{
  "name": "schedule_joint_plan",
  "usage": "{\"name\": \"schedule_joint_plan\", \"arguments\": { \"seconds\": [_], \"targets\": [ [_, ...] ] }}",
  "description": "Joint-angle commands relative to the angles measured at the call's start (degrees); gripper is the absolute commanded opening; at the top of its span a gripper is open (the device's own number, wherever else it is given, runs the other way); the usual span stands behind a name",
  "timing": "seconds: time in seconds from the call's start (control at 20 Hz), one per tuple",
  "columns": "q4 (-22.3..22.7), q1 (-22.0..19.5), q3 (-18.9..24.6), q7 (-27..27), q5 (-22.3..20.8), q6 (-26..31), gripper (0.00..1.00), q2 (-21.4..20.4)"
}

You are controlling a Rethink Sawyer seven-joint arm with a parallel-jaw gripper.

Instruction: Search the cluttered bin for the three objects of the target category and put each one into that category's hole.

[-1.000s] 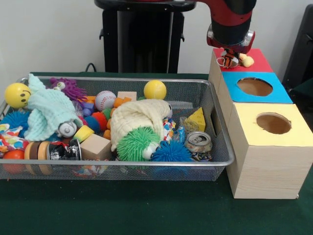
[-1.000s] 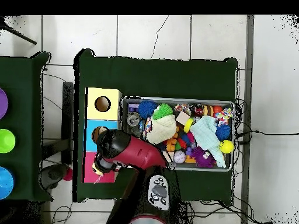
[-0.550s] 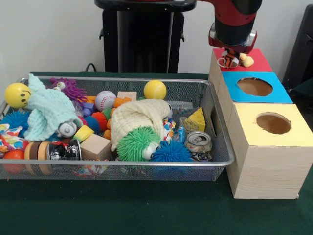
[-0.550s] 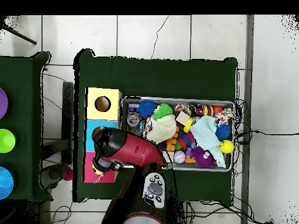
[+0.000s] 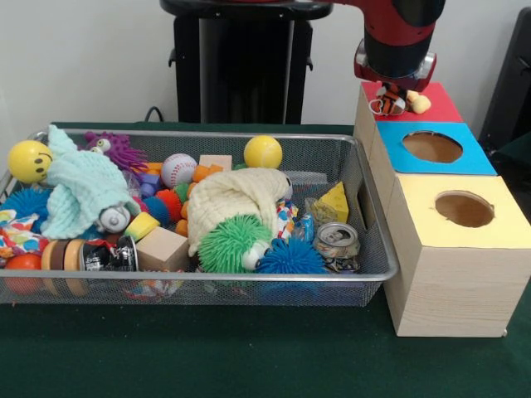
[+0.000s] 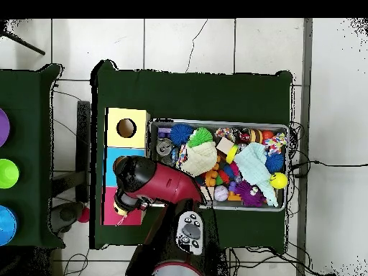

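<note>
A small orange, black and white striped plush toy (image 5: 387, 101) with a separate yellowish thing beside it is right under my gripper (image 5: 392, 88), over the red-topped box (image 5: 436, 104) where its hole would be. The red and black wrist hides the gripper's tips, and I cannot make out whether the toy hangs from it or rests on the box. From above, the arm covers the red box (image 6: 109, 214), with a bit of the toy (image 6: 121, 209) showing beside it. The blue box's hole (image 5: 432, 147) and the yellow box's hole (image 5: 464, 209) both gape. The wire bin (image 5: 377, 274) is full of toys.
The bin holds a cream cloth (image 5: 236, 195), a mint cloth (image 5: 83, 189), spiky green (image 5: 228, 245) and blue (image 5: 289, 259) balls, a crushed can (image 5: 336, 242), a yellow wedge (image 5: 335, 201), wooden blocks, a baseball (image 5: 178, 169) and yellow balls. Coloured bowls (image 6: 6, 172) are at the overhead view's left edge.
The wrist has stayed at the same height above the red box. The striped toy has stayed at about the same spot. The bin's contents have not moved.
</note>
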Motion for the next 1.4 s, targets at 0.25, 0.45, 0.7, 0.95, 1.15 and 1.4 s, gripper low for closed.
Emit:
{"name": "schedule_joint_plan", "arguments": {
  "seconds": [0.25, 0.45, 0.7, 0.95, 1.15, 1.4],
  "targets": [
    [-5.3, -2.7, -0.7, 9.5, -2.0, -3.6, 0.0, -1.6],
    [-4.5, -2.6, -1.2, 10.0, -2.5, -1.2, 0.0, -3.9],
    [-4.4, -1.3, -3.1, 11.1, -4.6, 3.0, 0.0, -6.8],
    [-3.6, -0.8, -3.7, 11.8, -5.2, 5.9, 0.0, -8.2],
    [-3.4, -0.7, -3.8, 11.8, -5.4, 7.1, 0.0, -8.9],
    [-0.9, -1.7, -2.0, 12.2, -3.3, 8.1, 0.0, -8.4]
  ]
}}
